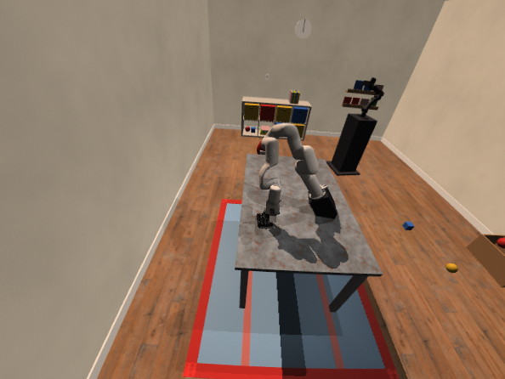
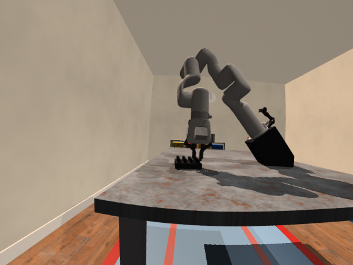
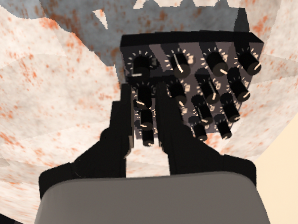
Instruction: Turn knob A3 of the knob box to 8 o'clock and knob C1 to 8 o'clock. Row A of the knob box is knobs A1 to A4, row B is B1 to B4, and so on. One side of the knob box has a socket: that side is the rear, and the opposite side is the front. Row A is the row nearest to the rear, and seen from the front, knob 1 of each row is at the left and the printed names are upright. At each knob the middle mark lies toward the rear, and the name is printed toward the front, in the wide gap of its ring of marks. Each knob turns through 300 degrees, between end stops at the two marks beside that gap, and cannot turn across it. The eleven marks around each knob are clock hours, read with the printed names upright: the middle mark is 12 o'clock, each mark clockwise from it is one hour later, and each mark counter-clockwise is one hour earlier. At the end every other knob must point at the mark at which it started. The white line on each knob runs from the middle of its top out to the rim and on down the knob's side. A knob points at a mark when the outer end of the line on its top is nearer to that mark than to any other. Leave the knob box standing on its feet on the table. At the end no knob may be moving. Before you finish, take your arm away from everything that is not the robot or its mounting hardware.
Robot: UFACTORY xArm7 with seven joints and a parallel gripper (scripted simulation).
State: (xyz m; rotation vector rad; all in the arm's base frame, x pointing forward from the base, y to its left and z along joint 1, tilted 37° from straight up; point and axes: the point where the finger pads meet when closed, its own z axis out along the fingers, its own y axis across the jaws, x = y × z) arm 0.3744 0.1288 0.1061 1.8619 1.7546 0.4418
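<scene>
The black knob box (image 1: 264, 224) (image 2: 188, 167) (image 3: 190, 38) stands on the table. In the wrist view its name prints lie to the right of the knobs, so row A is the left column. My gripper (image 2: 198, 159) (image 3: 143, 97) points down over that column, its narrowly parted fingers on either side of knob A3 (image 3: 145, 93). No grip on it shows; contact cannot be told. A3's white line shows at the left of its top. Knob C1 (image 3: 200, 131) is at the bottom of the third column, its line small. The right finger hides part of row B.
Knob A4 (image 3: 142, 65) stands just beyond the fingertips and knob A2 (image 3: 146, 118) on the near side. Neighbouring knobs of row B stand close to the right finger. The arm's black base (image 1: 323, 205) (image 2: 270, 148) stands at the table's right side.
</scene>
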